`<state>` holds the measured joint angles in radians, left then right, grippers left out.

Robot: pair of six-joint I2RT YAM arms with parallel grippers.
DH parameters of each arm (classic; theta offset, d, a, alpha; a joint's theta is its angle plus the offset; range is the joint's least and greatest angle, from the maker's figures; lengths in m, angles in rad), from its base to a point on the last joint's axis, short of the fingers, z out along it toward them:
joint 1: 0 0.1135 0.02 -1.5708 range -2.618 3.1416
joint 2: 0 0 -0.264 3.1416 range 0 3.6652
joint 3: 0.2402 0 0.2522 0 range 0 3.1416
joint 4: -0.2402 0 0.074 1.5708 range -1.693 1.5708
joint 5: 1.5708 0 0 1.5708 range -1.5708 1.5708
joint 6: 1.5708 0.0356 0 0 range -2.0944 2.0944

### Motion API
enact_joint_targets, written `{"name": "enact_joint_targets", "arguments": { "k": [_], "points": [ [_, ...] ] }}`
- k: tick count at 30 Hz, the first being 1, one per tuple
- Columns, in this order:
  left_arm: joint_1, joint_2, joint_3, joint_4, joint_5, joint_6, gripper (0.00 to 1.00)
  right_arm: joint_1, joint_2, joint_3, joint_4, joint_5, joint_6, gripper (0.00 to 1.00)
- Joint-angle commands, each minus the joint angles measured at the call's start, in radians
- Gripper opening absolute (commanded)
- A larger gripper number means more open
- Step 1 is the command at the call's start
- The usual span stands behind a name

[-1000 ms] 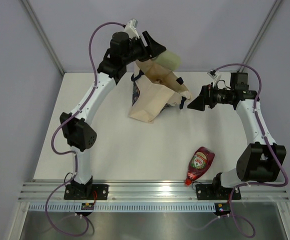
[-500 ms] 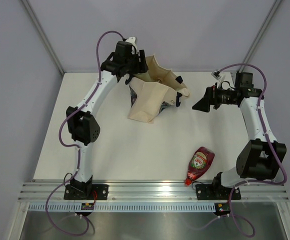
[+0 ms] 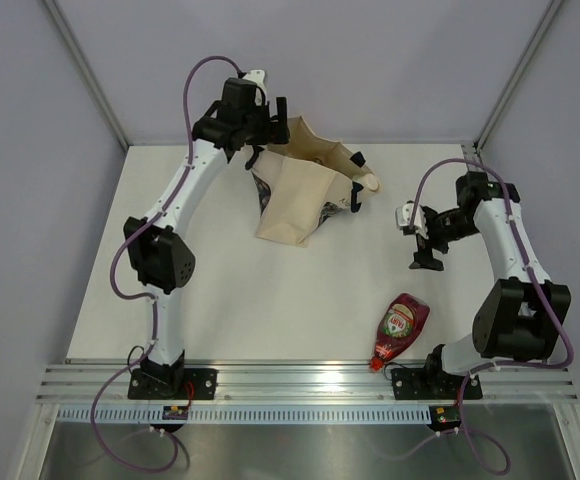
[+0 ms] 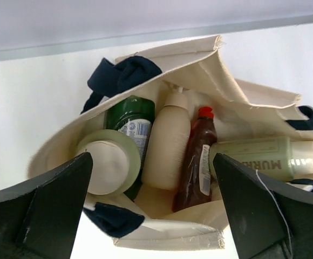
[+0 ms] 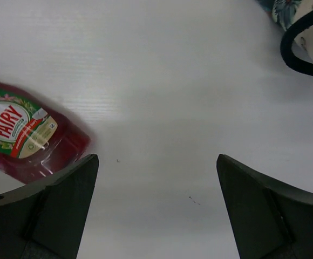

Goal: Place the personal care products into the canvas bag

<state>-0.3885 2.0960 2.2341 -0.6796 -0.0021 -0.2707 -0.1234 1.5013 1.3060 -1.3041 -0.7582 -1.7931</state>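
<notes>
The canvas bag (image 3: pixel 295 200) lies at the back of the table, mouth toward my left gripper (image 3: pixel 273 128). In the left wrist view the bag (image 4: pixel 210 65) holds a pale sage-green cylinder (image 4: pixel 107 160), a dark-green bottle (image 4: pixel 129 116), a beige pump bottle (image 4: pixel 167 143), a dark-red bottle (image 4: pixel 197 162) and a second sage-green bottle (image 4: pixel 264 156). My left gripper (image 4: pixel 154 216) is open and empty above the mouth. One dark-red bottle (image 3: pixel 398 328) lies on the table at the front right. My right gripper (image 3: pixel 428 255) is open and empty above the table, behind that bottle (image 5: pixel 27 135).
A dark navy bag handle (image 5: pixel 302 43) shows at the top right of the right wrist view. Grey walls stand at the back and both sides of the white table (image 3: pixel 220 290). The rail with both arm bases runs along the near edge.
My left gripper let the pale green bottle go into the bag and now hangs open over the mouth. My right gripper left the bag's rim and swung down toward the table near the red bottle.
</notes>
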Motion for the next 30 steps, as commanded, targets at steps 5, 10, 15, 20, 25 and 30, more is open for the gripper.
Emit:
{"name": "enact_joint_targets", "arguments": {
  "k": [5,10,15,20,25,30],
  "points": [
    [0.042,-0.194,0.015,0.133,0.195,-0.084,0.99,0.054,-0.206,-0.232,-0.328,0.279,-0.555,0.99],
    [0.074,-0.35,-0.04,0.175,0.237,-0.117,0.99,0.117,-0.329,-0.404,-0.33,0.329,-0.692,0.99],
    [0.086,-0.562,-0.293,0.169,0.238,-0.076,0.99,0.197,-0.394,-0.505,-0.325,0.358,-0.758,0.99],
    [0.086,-0.88,-0.672,0.201,0.226,-0.068,0.99,0.249,-0.438,-0.602,-0.215,0.373,-0.744,0.99],
    [0.088,-1.106,-1.008,0.203,0.195,-0.142,0.99,0.304,-0.383,-0.634,-0.153,0.39,-0.683,1.0],
    [0.088,-1.254,-1.154,0.216,0.183,-0.238,0.99,0.372,-0.334,-0.653,0.03,0.379,-0.551,1.0]
  ]
}}
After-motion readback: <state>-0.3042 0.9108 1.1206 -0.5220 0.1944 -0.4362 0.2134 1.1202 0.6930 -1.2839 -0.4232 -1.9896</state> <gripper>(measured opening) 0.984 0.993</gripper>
